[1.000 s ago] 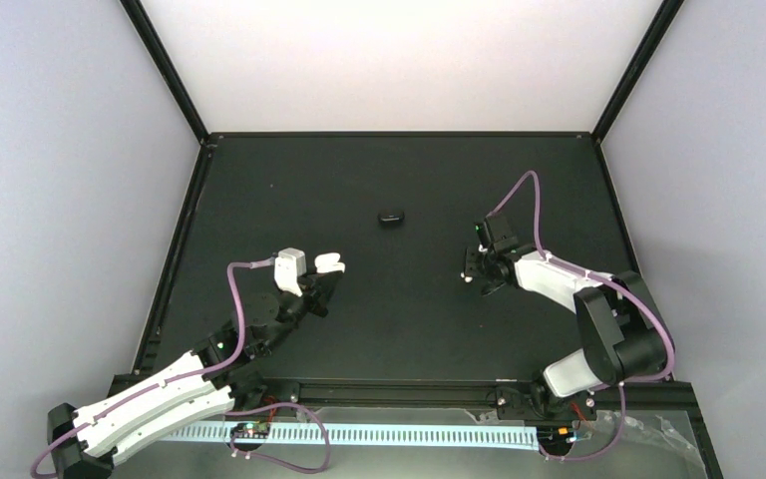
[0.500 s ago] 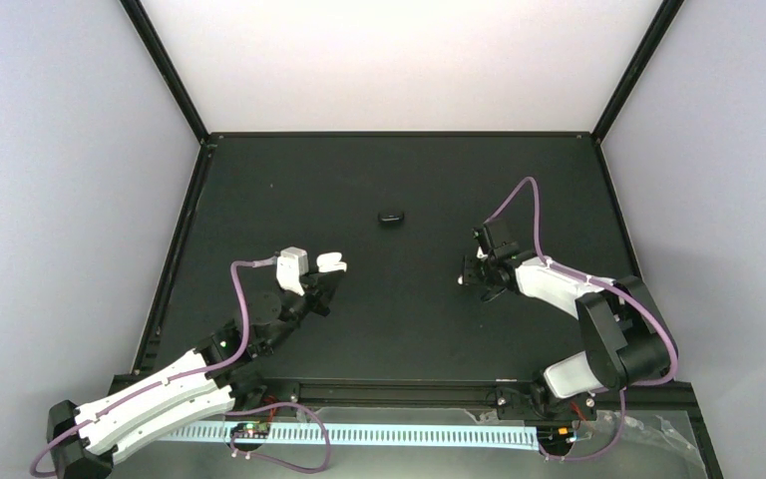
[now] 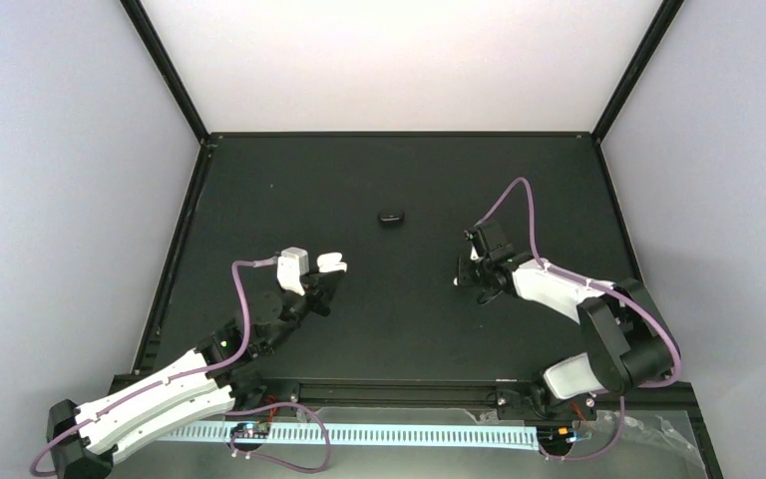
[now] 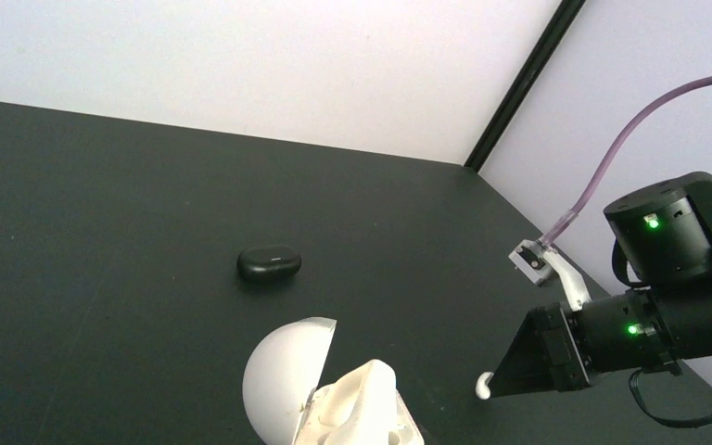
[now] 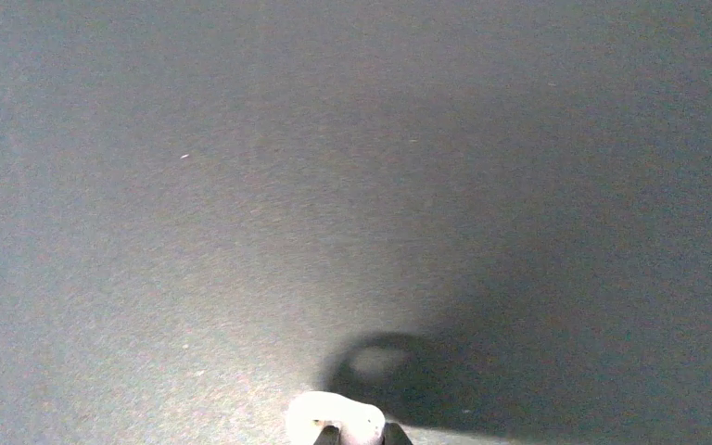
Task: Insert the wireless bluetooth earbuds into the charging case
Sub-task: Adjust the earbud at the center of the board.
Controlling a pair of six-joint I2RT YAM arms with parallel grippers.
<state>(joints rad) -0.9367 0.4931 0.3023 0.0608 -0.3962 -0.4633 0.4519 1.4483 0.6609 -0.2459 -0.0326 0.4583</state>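
Pinching the tiny earbud (image 5: 334, 417) at its very tip, the narrowed right end effector (image 3: 461, 281) may drop it; the left end effector (image 3: 327, 265) is clamped on the white charging case (image 4: 287, 375).

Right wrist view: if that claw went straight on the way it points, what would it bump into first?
Likely the bare black table; nothing else lies ahead of the right gripper pinching an earbud. Distance unclear.

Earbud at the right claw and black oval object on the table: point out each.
earbud (image 5: 332, 413), right wrist view, on its white rounded body.
black oval object (image 3: 391, 217), top view, on the middle of its top.
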